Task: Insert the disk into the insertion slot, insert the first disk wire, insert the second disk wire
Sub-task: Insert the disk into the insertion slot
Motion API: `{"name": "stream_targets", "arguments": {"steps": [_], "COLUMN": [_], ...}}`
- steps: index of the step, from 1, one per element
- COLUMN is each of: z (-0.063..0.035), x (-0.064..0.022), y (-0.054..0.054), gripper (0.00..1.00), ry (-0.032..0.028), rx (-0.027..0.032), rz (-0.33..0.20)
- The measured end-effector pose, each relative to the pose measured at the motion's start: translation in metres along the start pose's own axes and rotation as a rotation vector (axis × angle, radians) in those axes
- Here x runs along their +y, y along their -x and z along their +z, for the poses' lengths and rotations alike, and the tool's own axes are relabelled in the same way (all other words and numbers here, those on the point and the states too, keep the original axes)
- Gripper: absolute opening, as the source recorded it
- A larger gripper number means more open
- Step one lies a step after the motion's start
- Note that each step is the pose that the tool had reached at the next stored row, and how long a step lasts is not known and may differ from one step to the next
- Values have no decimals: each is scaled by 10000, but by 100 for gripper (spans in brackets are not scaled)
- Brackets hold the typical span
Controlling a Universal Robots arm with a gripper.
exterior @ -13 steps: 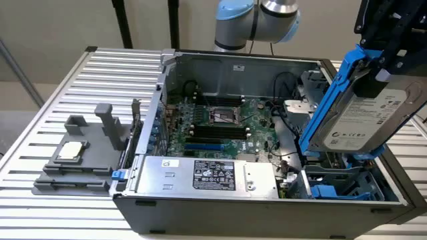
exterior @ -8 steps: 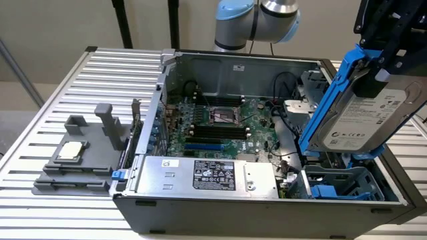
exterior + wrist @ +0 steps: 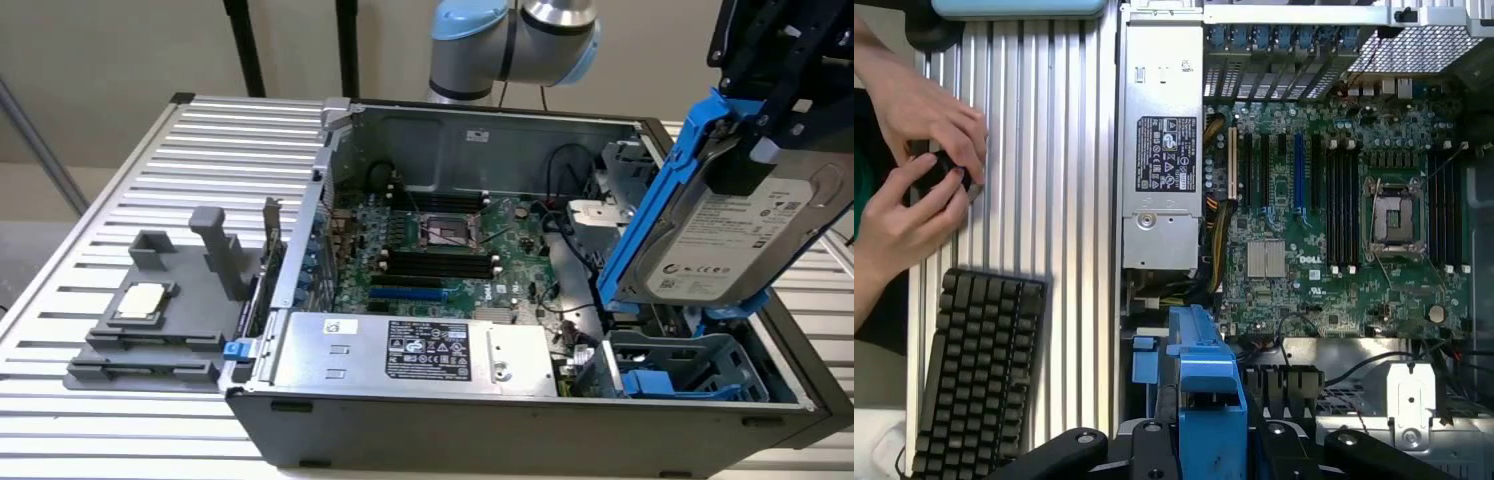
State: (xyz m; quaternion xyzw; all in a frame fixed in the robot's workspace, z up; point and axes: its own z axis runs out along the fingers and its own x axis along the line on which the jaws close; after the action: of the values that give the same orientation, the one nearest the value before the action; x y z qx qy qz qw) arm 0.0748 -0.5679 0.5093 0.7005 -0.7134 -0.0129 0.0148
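My gripper [image 3: 750, 165] hangs at the exterior view's upper right, shut on the disk [image 3: 741, 240]. The disk is a silver-grey drive with a white label in a bright blue carrier frame [image 3: 654, 220]. It stands almost upright, tilted, in the air above the front right corner of the open computer case. Just below its lower edge lies the insertion slot [image 3: 681, 365], a grey drive cage bay with blue rails. In the wrist view the blue carrier's end [image 3: 1199, 380] sticks out from between the black gripper parts [image 3: 1204, 445].
A silver power-supply box [image 3: 414, 350] sits along the case's front wall, with the green board [image 3: 441, 250] behind it. A grey fixture holding a chip [image 3: 147, 305] stands on the slatted table at the exterior view's left. A person's hands [image 3: 914, 170] and a black keyboard [image 3: 974, 370] are beside the case.
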Motion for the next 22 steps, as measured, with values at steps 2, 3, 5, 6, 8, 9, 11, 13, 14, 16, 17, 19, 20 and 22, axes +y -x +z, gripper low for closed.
{"name": "stream_targets", "arguments": {"steps": [2,3,5,6,8,9,11,13,14,16,17,19,20,22], "z": [0,1,43,60,95,114,152,187,205,241,260,295,315,350], "x": [-34,-70,-288,-296,-305,-307,-311,-313,-314,-316,-317,-324,-329,-343], "y": [0,1,-8,-17,-50,-67,-94,-105,-107,-108,-108,-108,-108,-108], "gripper": [33,33,33,33,33,33,33,33,33,33,33,33,33,33], "ry": [1,3,12,12,12,12,13,15,16,19,20,25,31,50], "rx": [2,1,-3,-1,1,0,-1,3,3,5,6,7,7,8], "rz": [1,-1,-10,-14,-27,-33,-55,-87,-104,-142,-163,-204,-226,-267]}}
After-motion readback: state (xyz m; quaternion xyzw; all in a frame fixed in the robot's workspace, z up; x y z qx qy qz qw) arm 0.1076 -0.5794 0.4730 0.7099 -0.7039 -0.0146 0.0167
